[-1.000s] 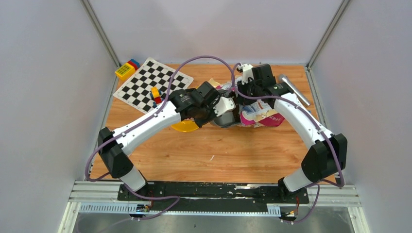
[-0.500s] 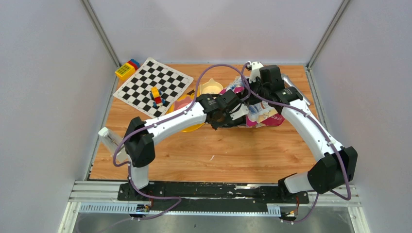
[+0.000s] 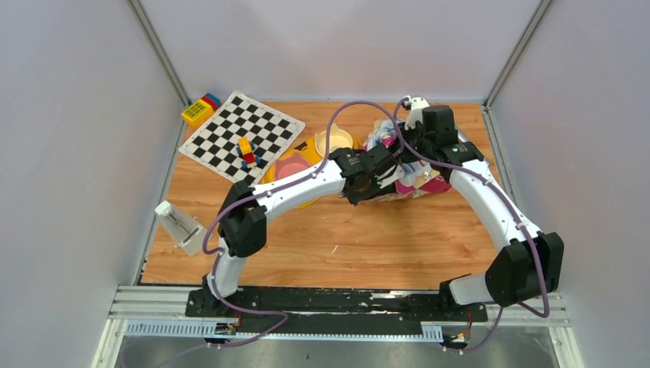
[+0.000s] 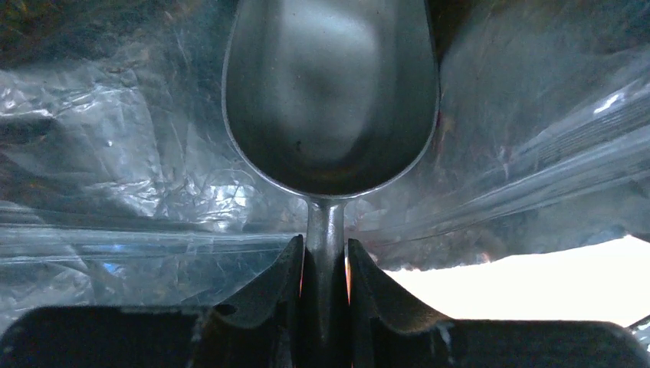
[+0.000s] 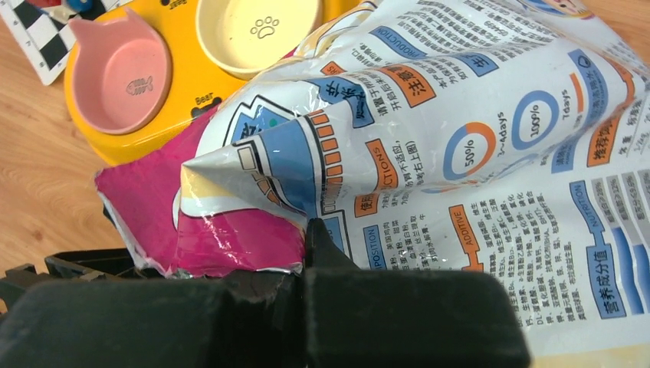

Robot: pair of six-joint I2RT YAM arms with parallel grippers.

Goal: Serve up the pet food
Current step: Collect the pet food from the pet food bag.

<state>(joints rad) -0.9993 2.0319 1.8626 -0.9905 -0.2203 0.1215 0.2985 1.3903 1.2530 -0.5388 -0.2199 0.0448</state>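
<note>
Kibble first: I honestly can't make out any pellets in any view. What does show is the pet food bag (image 5: 475, 153), a glossy blue, white and pink thing lying on the wooden table (image 3: 345, 245). Its torn pink edge laps over the side of the yellow double-bowl feeder (image 5: 176, 115).

The grey scoop (image 4: 329, 92) is poked inside the bag, crinkly foil lining all around it, and its bowl looks bare. The left gripper (image 4: 326, 264) is clamped on the scoop's thin handle, one finger on each side.

The right gripper (image 5: 306, 245) is pinched tight on the bag's torn rim. A fold of the bag stands up in a point just above the fingers.

The feeder's pink bowl (image 5: 119, 73) has a fish mark and the cream bowl (image 5: 257, 27) has a paw print. Further left there's a chessboard (image 3: 230, 130) with a few toy blocks (image 3: 247, 151) on it.
</note>
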